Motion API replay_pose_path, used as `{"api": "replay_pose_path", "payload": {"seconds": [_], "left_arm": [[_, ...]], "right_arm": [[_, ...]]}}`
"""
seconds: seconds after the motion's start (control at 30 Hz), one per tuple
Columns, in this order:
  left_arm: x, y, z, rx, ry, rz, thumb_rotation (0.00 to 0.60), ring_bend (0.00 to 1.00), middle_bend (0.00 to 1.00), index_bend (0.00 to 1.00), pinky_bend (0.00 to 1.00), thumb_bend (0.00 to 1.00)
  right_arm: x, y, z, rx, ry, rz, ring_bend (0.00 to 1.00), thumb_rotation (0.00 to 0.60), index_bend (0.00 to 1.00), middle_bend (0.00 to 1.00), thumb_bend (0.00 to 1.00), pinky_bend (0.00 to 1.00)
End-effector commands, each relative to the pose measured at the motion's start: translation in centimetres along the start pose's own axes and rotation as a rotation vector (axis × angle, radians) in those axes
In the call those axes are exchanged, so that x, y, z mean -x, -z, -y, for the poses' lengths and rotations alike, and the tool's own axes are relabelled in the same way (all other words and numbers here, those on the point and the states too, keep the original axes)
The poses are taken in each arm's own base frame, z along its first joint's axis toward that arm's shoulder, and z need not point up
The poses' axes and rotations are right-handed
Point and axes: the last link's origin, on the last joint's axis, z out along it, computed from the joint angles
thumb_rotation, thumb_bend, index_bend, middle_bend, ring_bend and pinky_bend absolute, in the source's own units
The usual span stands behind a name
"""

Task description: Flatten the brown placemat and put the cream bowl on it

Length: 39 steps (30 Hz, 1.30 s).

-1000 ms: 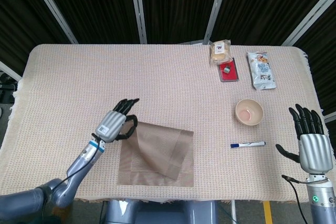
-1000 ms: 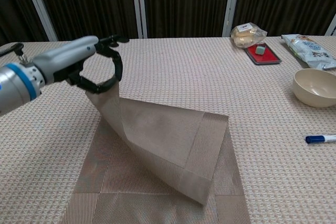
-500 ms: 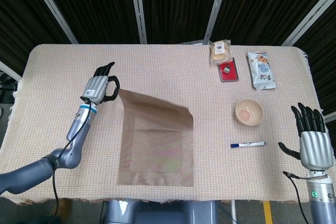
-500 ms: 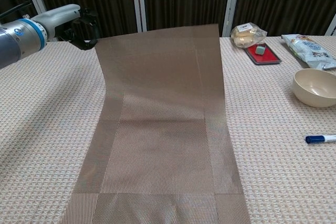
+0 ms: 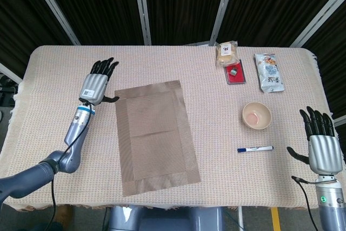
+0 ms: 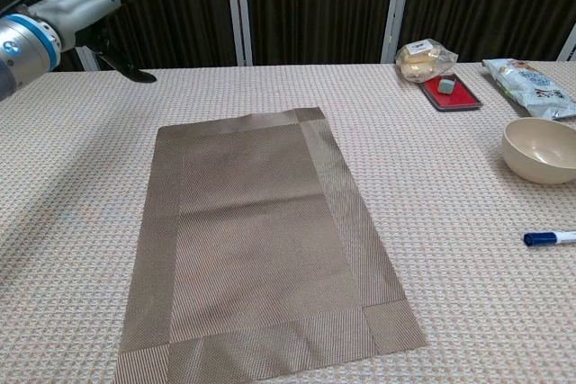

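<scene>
On the woven tablecloth [image 5: 65,68], the brown placemat [image 5: 155,136] now lies fully unfolded and flat, its long sides running away from the robot and slightly skewed; half a second ago its far end was lifted in the air, pinched by the left hand, and a second ago it was still folded over itself. The left hand [image 5: 97,83] has let go: its fingers are spread and it holds nothing, hovering just beside the mat's far left corner, with the thumb pointing toward the mat. In the chest view the same hand [image 6: 99,2] hangs above the cloth, clear of the mat [image 6: 261,245].

The cream bowl [image 5: 256,115] stands upright on the cloth well to the right of the placemat, in the same spot as before, not on the mat. A blue-capped marker [image 5: 254,149] lies near the bowl on the robot's side. At the far edge sit a wrapped bread bun [image 5: 227,52], a red tray [image 5: 235,74] with a small block on it, and a snack packet [image 5: 268,72].

The right hand [image 5: 321,143] stays at the right edge of the table, fingers spread, empty, barely shifted.
</scene>
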Motion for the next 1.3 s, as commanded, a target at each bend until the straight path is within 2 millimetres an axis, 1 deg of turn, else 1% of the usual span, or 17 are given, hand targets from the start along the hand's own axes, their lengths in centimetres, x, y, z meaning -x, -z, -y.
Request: {"api": "replay_pose_path", "payload": {"seconds": [0.03,0.1,0.17,0.2,0.23,0.27,0.4,0.47,0.53,0.57,0.63,0.73,0.83,0.9,1.0,1.17,1.3], "left_arm": [[-2.6,2.5,0.7,0.032,-0.027,-0.067,0.6,0.0,0.0,0.0,0.0,0.0],[-3.3,3.7,1.0,0.031,-0.032,-0.078,0.6,0.0,0.0,0.0,0.0,0.0],[-4.1,5.6,1.4,0.018,-0.037,-0.089,0.6,0.0,0.0,0.0,0.0,0.0],[-4.7,7.1,1.8,0.004,-0.045,-0.095,0.6,0.0,0.0,0.0,0.0,0.0],[-5.5,9.2,2.3,-0.025,-0.058,-0.101,0.6,0.0,0.0,0.0,0.0,0.0],[-6.0,10.6,2.5,-0.044,-0.067,-0.099,0.6,0.0,0.0,0.0,0.0,0.0],[-7.9,15.6,3.5,-0.142,-0.108,-0.075,0.6,0.0,0.0,0.0,0.0,0.0],[-8.7,17.7,4.0,-0.185,-0.136,-0.067,0.6,0.0,0.0,0.0,0.0,0.0],[-9.0,19.0,4.3,-0.208,-0.145,-0.067,0.6,0.0,0.0,0.0,0.0,0.0],[-8.9,20.4,4.7,-0.227,-0.143,-0.05,0.6,0.0,0.0,0.0,0.0,0.0],[-8.9,21.7,4.9,-0.236,-0.144,-0.036,0.6,0.0,0.0,0.0,0.0,0.0],[-8.6,23.1,5.2,-0.25,-0.155,-0.013,0.6,0.0,0.0,0.0,0.0,0.0],[-8.8,23.3,4.9,-0.235,-0.156,-0.009,0.6,0.0,0.0,0.0,0.0,0.0],[-8.8,23.4,4.9,-0.228,-0.154,-0.007,0.6,0.0,0.0,0.0,0.0,0.0],[-8.9,23.6,5.1,-0.221,-0.165,0.006,0.6,0.0,0.0,0.0,0.0,0.0],[-9.3,24.4,5.7,-0.235,-0.166,0.003,0.6,0.0,0.0,0.0,0.0,0.0],[-9.3,24.3,5.8,-0.232,-0.16,0.005,0.6,0.0,0.0,0.0,0.0,0.0]], "right_arm": [[-0.2,0.1,0.2,-0.014,-0.006,-0.004,0.0,0.6,0.02,0.0,0.0,0.0],[-0.2,0.2,0.3,-0.022,-0.008,-0.005,0.0,0.6,0.02,0.0,0.0,0.0],[-0.3,0.3,0.5,-0.033,-0.008,-0.006,0.0,0.6,0.02,0.0,0.0,0.0],[-0.3,0.4,0.6,-0.042,-0.009,-0.007,0.0,0.6,0.02,0.0,0.0,0.0],[-0.4,0.6,0.8,-0.056,-0.014,-0.007,0.0,0.6,0.02,0.0,0.0,0.0],[-0.5,0.7,1.0,-0.067,-0.017,-0.008,0.0,0.6,0.02,0.0,0.0,0.0],[-0.5,1.2,1.8,-0.129,-0.014,0.003,0.0,0.6,0.02,0.0,0.0,0.0],[-0.3,1.5,2.3,-0.163,0.002,0.02,0.0,0.6,0.03,0.0,0.0,0.0],[0.0,1.7,2.8,-0.2,0.019,0.04,0.0,0.6,0.03,0.0,0.0,0.0],[0.3,1.9,3.6,-0.252,0.026,0.063,0.0,0.6,0.03,0.0,0.0,0.0],[0.6,2.1,4.3,-0.305,0.045,0.087,0.0,0.6,0.03,0.0,0.0,0.0],[1.3,2.3,5.8,-0.416,0.095,0.155,0.0,0.6,0.04,0.0,0.0,0.0],[1.8,2.3,7.7,-0.503,0.095,0.234,0.0,0.6,0.05,0.0,0.0,0.0],[1.9,2.3,8.5,-0.532,0.097,0.259,0.0,0.6,0.07,0.0,0.0,0.0],[2.5,2.0,10.7,-0.622,0.133,0.29,0.0,0.6,0.09,0.0,0.0,0.0],[4.2,1.9,13.5,-0.725,0.214,0.321,0.0,0.6,0.11,0.0,0.0,0.0],[5.6,2.2,15.6,-0.796,0.249,0.309,0.0,0.6,0.12,0.0,0.0,0.0]]}}
